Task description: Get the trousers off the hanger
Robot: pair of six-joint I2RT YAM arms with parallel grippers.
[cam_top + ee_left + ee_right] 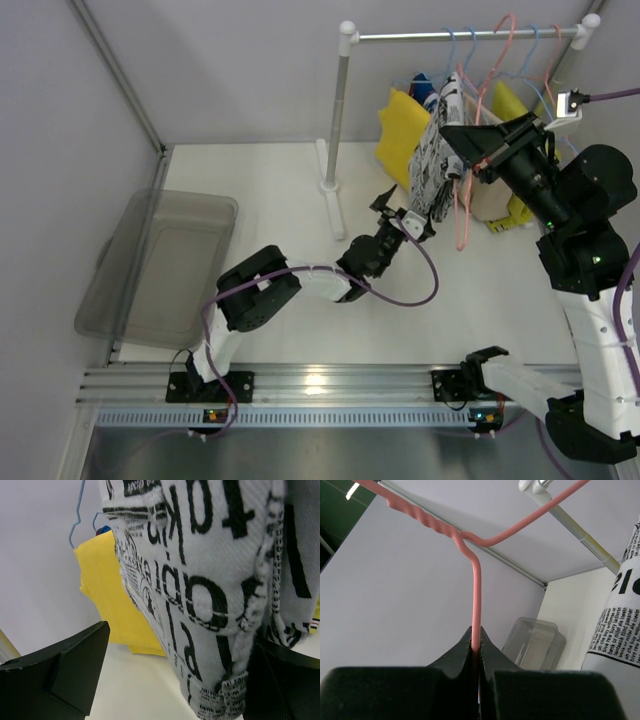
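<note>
Steadying pink hanger [476,595] w/ R fingers [445,675] pinched shut on its wire & L fingers [65,675] wide open astride hem of print trousers [200,580] hung below rail [440,36], next prob. close & tug down.

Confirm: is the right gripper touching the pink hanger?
Touching. The right wrist view shows the right gripper shut on the pink hanger, its wire pinched with no gap.

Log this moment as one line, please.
left jaws: open, flanking print trousers hem | right jaws: shut on pink hanger | print trousers: hanging, not yet off
</note>
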